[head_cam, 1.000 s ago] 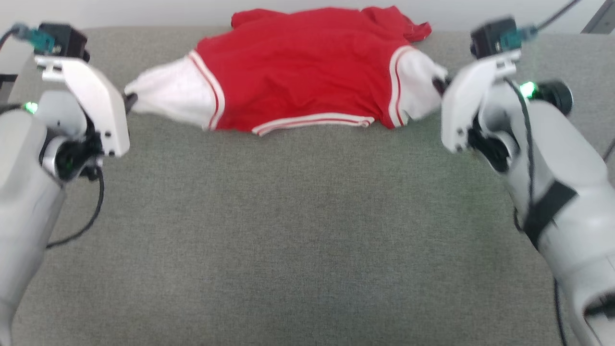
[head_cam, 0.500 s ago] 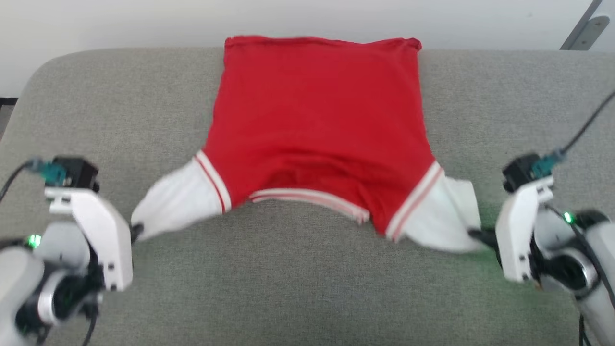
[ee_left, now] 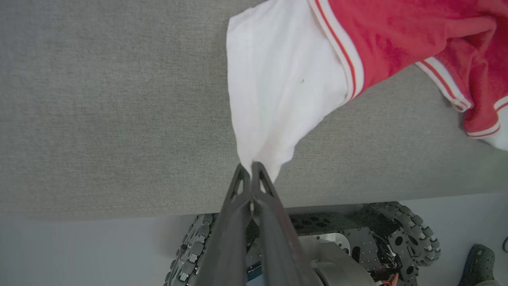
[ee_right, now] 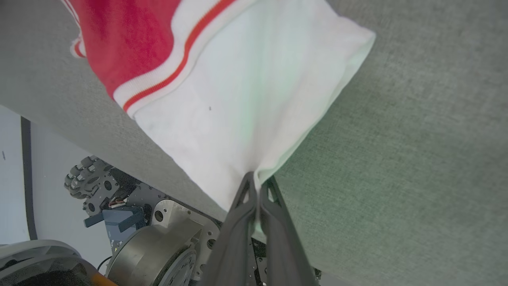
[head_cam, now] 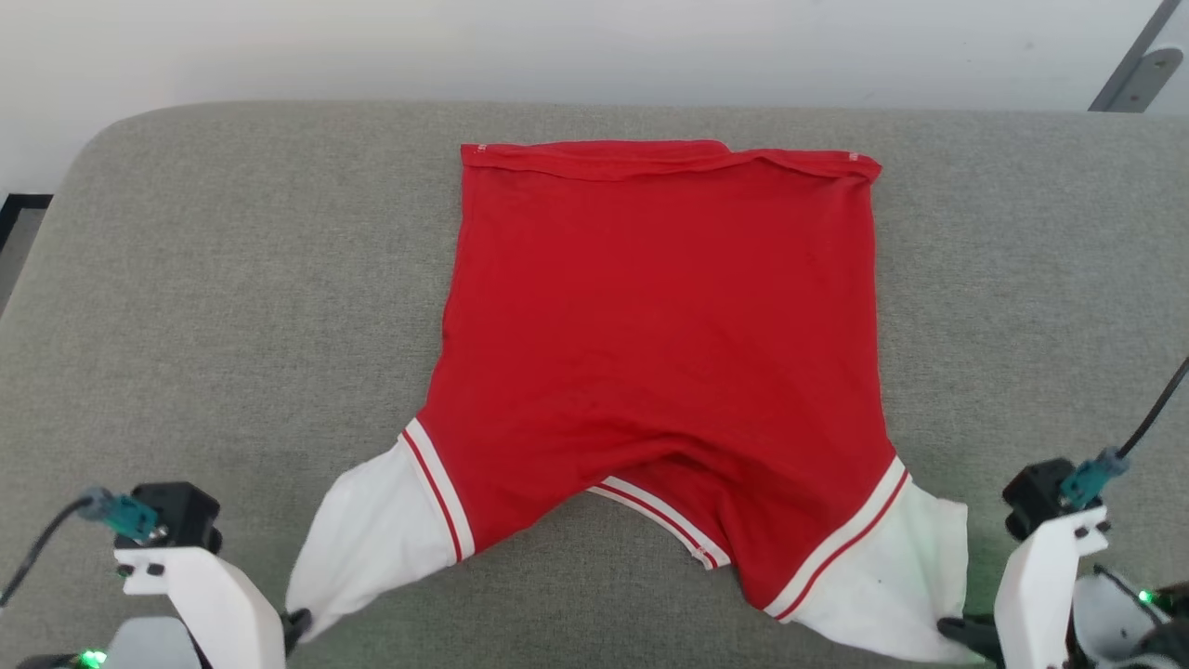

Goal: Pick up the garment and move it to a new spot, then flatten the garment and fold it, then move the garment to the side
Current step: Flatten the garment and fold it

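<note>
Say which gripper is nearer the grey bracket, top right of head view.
Right. The right gripper, shut on the garment, is on the side of the bracket; the left gripper grips the opposite sleeve.

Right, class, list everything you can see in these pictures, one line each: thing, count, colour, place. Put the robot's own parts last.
garment: one, red with white sleeves and striped trim, spread on the padded surface.
padded surface: one, grey fabric, beneath the garment.
wall: one, pale, behind the surface.
bracket: one, grey metal, top right of head view.
left pincer: one, dark, shut on a white sleeve tip.
right pincer: one, dark, shut on the other sleeve tip.
wheeled base: one, dark metal, below the surface's near edge.
</note>
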